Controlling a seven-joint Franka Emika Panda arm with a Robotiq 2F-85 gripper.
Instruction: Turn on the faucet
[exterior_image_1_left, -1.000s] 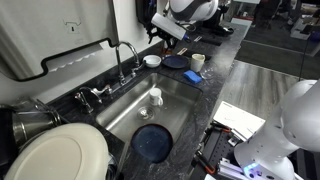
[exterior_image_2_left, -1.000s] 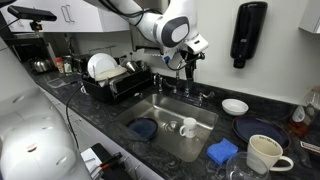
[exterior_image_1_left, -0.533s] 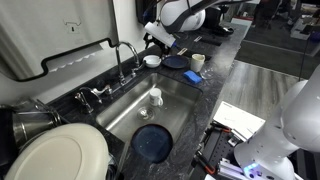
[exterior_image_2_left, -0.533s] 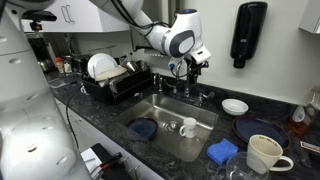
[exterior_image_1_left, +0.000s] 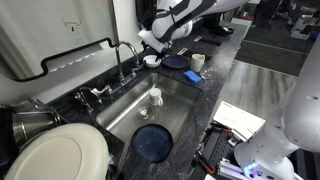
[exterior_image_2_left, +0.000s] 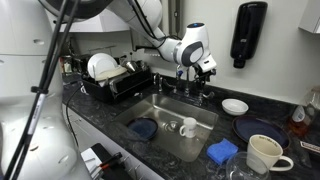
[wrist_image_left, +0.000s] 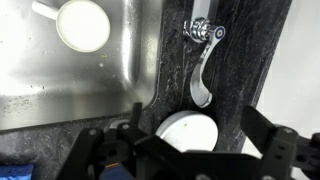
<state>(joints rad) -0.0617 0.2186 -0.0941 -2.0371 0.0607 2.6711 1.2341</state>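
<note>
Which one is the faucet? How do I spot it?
Find the steel sink in the dark countertop. Behind its back edge stands the faucet: a thin shiny pipe arching high over the basin. It is much taller than the short chrome fittings beside it.

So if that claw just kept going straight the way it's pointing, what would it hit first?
Probably the small white bowl on the counter, seen between the open gripper fingers. The chrome lever handle lies just beyond it, though depth is unclear.
</note>
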